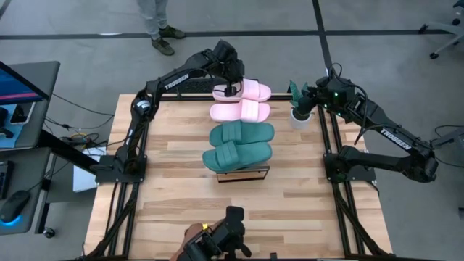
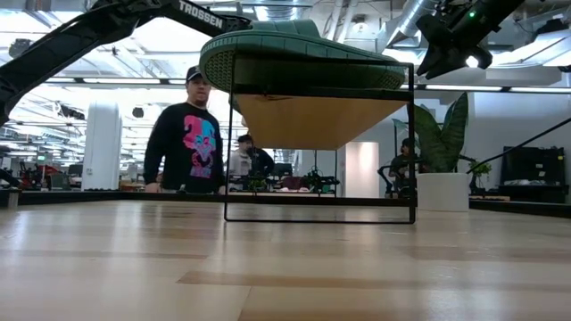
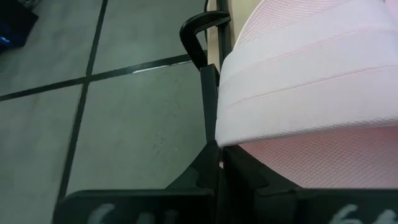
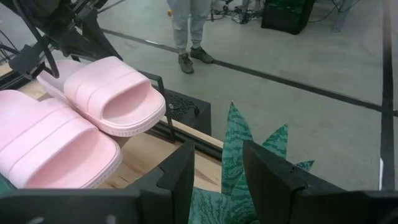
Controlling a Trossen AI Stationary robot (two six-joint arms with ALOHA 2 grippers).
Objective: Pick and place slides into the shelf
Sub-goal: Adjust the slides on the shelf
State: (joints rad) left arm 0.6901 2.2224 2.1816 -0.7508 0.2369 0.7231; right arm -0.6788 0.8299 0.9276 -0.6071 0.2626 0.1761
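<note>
On the shelf (image 1: 243, 174), a narrow rack with a light wood top and thin black frame standing mid-table, all four slides lie in a row. The two dark teal slides (image 1: 239, 145) sit at the end nearer the table's front edge, the two pink ones at the far end. The far pink slide (image 1: 243, 90) overhangs the shelf's end, just beside the second pink slide (image 1: 241, 112). The left gripper (image 1: 230, 91) sits at the far pink slide's heel end, its fingers pressed together against the slide's edge; whether they pinch it cannot be told. White lettering "TROSSEN" runs along both arms. The right gripper (image 1: 304, 98), fingers apart and holding nothing, hovers over a small potted plant (image 1: 299, 112) well right of the shelf. A person (image 2: 189, 134) stands beyond the table.
</note>
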